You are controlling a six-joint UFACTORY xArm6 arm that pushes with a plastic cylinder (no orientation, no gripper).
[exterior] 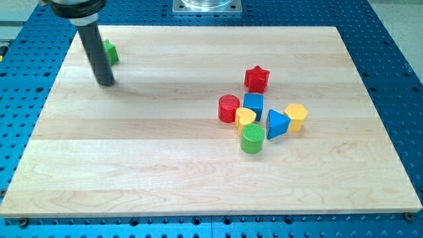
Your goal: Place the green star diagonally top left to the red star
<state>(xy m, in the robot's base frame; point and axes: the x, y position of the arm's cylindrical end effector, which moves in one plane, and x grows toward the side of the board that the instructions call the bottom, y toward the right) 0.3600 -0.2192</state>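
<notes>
The green star (110,52) lies near the board's top left corner, partly hidden behind my rod. My tip (106,83) rests on the board just below the green star, slightly to its left. The red star (256,79) lies right of the board's middle, far to the right of my tip and the green star.
Below the red star sits a cluster: a red cylinder (229,108), a blue cube (253,105), a yellow heart-like block (246,119), a green cylinder (252,139), a blue triangle (277,123) and a yellow hexagon-like block (296,117). The wooden board (132,165) lies on a blue perforated table.
</notes>
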